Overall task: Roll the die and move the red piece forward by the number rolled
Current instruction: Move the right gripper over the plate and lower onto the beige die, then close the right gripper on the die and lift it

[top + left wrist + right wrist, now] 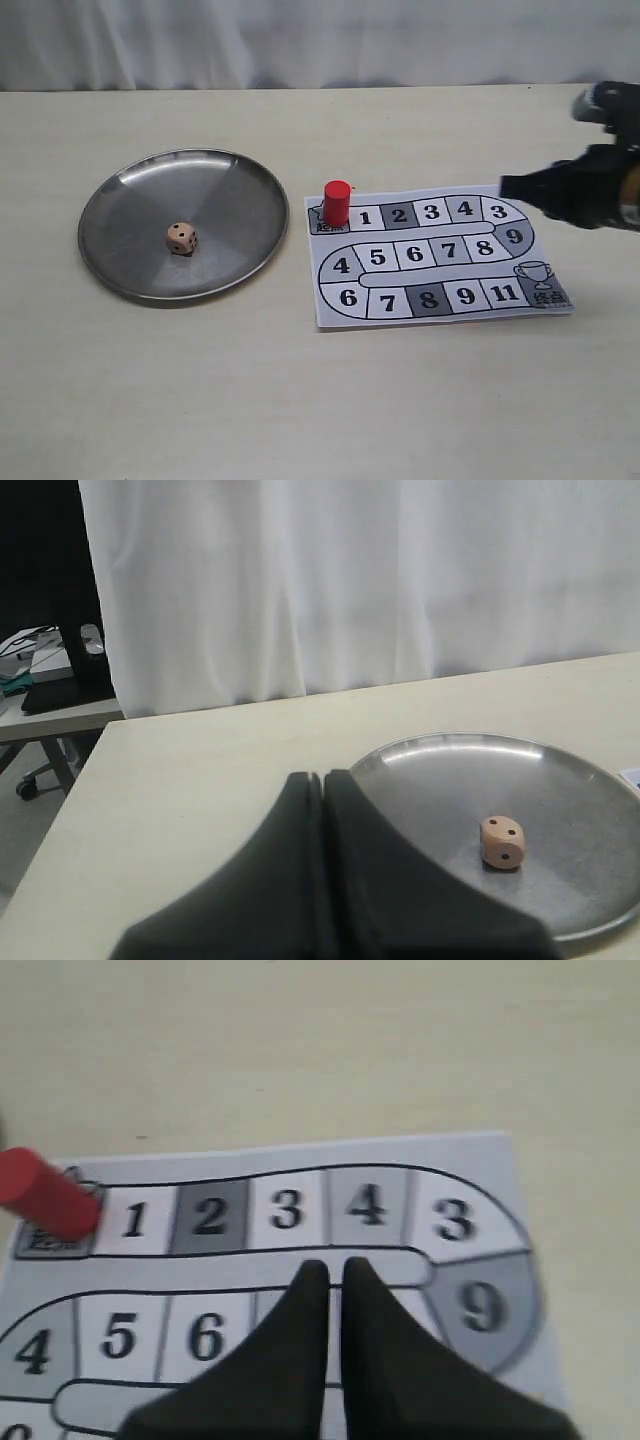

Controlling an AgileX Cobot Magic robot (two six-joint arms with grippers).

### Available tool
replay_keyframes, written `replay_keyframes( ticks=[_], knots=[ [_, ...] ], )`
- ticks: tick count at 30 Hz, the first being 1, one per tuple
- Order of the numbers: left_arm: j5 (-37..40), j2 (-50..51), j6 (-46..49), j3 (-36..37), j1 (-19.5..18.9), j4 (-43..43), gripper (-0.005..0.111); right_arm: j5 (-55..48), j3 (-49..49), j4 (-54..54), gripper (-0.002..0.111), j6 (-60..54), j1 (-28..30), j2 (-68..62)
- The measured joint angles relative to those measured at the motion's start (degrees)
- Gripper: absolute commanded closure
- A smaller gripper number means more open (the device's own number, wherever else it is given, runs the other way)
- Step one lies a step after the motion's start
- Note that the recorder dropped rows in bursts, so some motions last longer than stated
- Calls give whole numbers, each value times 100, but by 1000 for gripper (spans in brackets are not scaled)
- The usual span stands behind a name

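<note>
The die (181,238) lies settled in the plate (120,200) beside the board (440,290), so the roll looks done. The red piece (337,203) stands on the board's start square, not yet advanced. The right pincer (334,1266) hovers over the board, clenched and empty.

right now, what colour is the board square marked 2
Dark grey square, clearest in right wrist view.

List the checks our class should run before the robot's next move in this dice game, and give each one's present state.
1. Die lies inside the metal plate: ok.
2. Die's top number is readable: cannot tell, too small.
3. Red piece stands upright on the start square of the board: ok.
4. Right gripper is empty, jaws together, over the board and apart from the red piece: ok.
5. Left gripper is shut, empty, and short of the plate: ok.
</note>
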State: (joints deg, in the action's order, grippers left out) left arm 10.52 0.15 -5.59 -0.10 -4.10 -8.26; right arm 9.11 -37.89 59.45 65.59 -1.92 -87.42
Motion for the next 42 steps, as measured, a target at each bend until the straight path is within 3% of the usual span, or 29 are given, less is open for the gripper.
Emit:
replay_keyframes(
  ticks=[5, 10, 13, 14, 16, 19, 20, 21, 22, 24, 27, 38, 42],
  knots=[
    [0, 0, 0, 0, 0, 0, 107, -436, -1155, 363, 104, 163, -1466, -859],
    [0, 0, 0, 0, 0, 0, 107, -1581, -2416, 377, 104, -207, -2668, -1587],
    [0, 0, 0, 0, 0, 0, 107, -2853, -3406, -475, 104, -1359, -3263, -2006],
    [0, 0, 0, 0, 0, 0, 107, -3818, -4133, -1598, 104, -2818, -3440, -2293],
    [0, 0, 0, 0, 0, 0, 107, -4783, -5283, -3710, 104, -4953, -3474, -2807],
    [0, 0, 0, 0, 0, 0, 107, -5271, -6483, -6175, 102, -6943, -3439, -3483],
    [0, 0, 0, 0, 0, 0, 107, -5310, -6906, -6844, 92, -7488, -3454, -3787],
    [0, 0, 0, 0, 0, 0, 107, -5308, -7190, -7155, 84, -7735, -3517, -4102],
    [0, 0, 0, 0, 0, 0, 107, -5280, -7269, -7207, 68, -7783, -3549, -4233],
    [0, 0, 0, 0, 0, 0, 107, -5076, -7379, -7331, 45, -7804, -3666, -4597],
    [0, 0, 0, 0, 0, 0, 107, -4839, -7389, -7389, 33, -7804, -3788, -4886],
    [0, 0, 0, 0, 0, 0, 107, -4028, -7403, -7507, 31, -8316, -3960, -5272],
    [0, 0, 0, 0, 0, 0, 107, -3978, -7403, -7493, 52, -8461, -3960, -5487]
  ],
)
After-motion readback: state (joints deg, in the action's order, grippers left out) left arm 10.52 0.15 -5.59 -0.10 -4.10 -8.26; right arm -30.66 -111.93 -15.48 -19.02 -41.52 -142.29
